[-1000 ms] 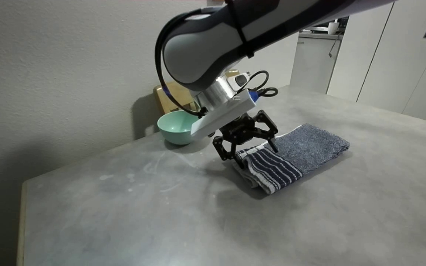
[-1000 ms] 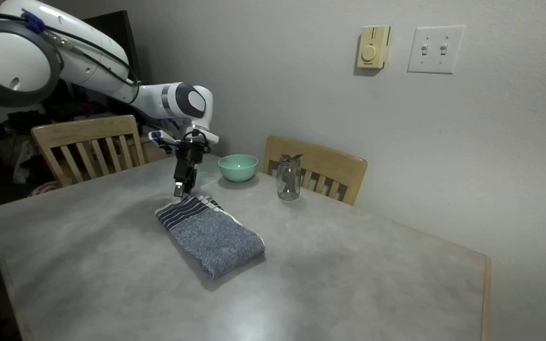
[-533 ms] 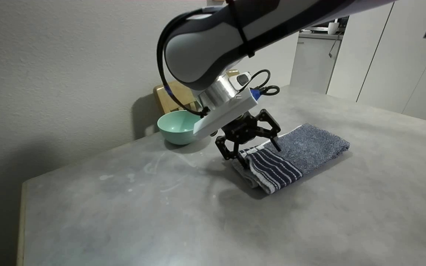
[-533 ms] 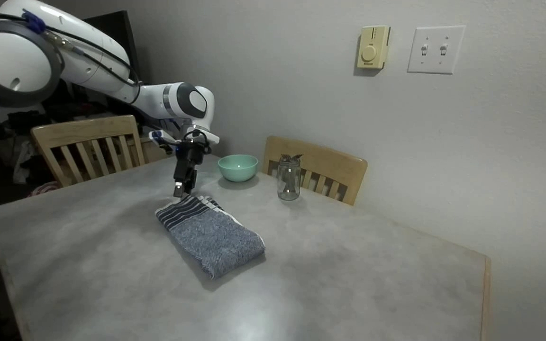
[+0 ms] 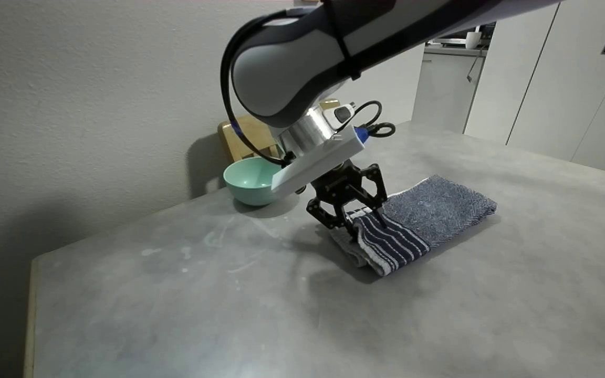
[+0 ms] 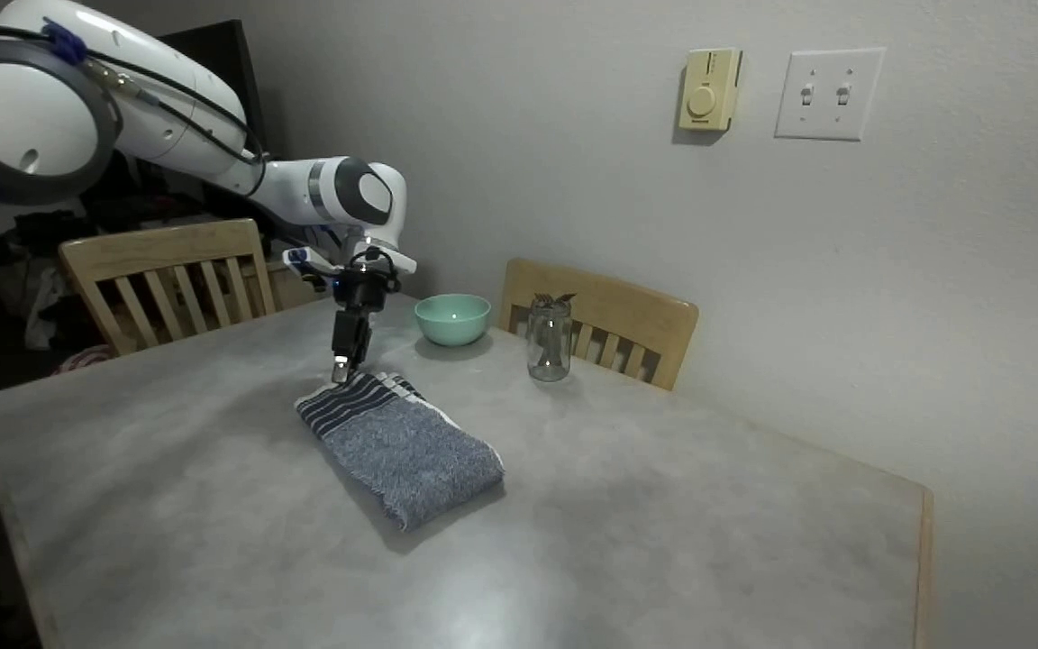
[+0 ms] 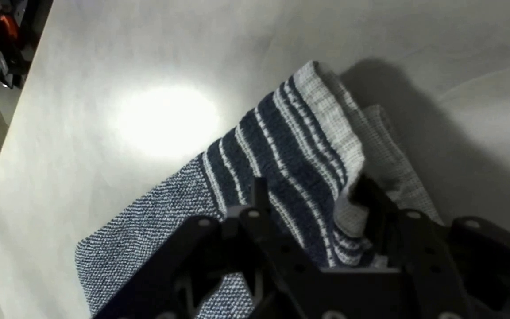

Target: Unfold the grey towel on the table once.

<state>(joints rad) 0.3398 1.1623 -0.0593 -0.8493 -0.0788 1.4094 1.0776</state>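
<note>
The grey towel (image 5: pixel 436 210) lies folded on the table (image 5: pixel 192 320), blue-grey with a navy and white striped end. My gripper (image 5: pixel 368 229) is low over that striped end, pointing down, its jaws partway apart. In the wrist view one finger (image 7: pixel 261 192) stands over the navy stripes of the towel (image 7: pixel 290 150). The opposite finger (image 7: pixel 372 195) is at the white hem, where the upper layer bulges up between the jaws and lower layers show beyond. Cloth lies in the gap, not pinched. Whether the fingertips touch it is hard to tell.
A teal bowl (image 6: pixel 452 319) sits behind the gripper near the wall side. Beside it is a glass jar (image 6: pixel 549 342) with utensils. Wooden chairs (image 6: pixel 614 311) stand at the table's edges, and a wall (image 5: pixel 97 94) runs along the back.
The jaws have drawn closer together from wide apart, one finger moving in over the stripes. The arm has shifted only slightly. The towel lies where it was.
</note>
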